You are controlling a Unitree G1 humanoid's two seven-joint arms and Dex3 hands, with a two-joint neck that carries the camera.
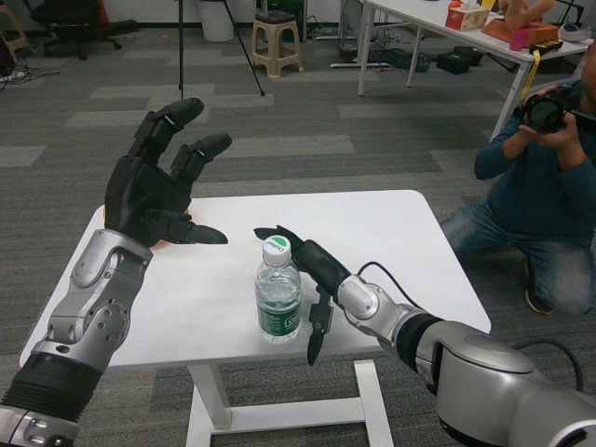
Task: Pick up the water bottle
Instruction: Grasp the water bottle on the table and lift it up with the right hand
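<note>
Right hand [307,270] fingers spread beside upright water bottle [277,300], gripping nothing; a careless close risks toppling it; left hand [158,191] open aloft

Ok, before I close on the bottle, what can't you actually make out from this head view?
- Whether the right hand touches the water bottle: they overlap, contact unclear.
- The orange thing on the table: mostly hidden behind the left hand.
- Bottle label text: too small.
- The person: cut off by the right edge.
</note>
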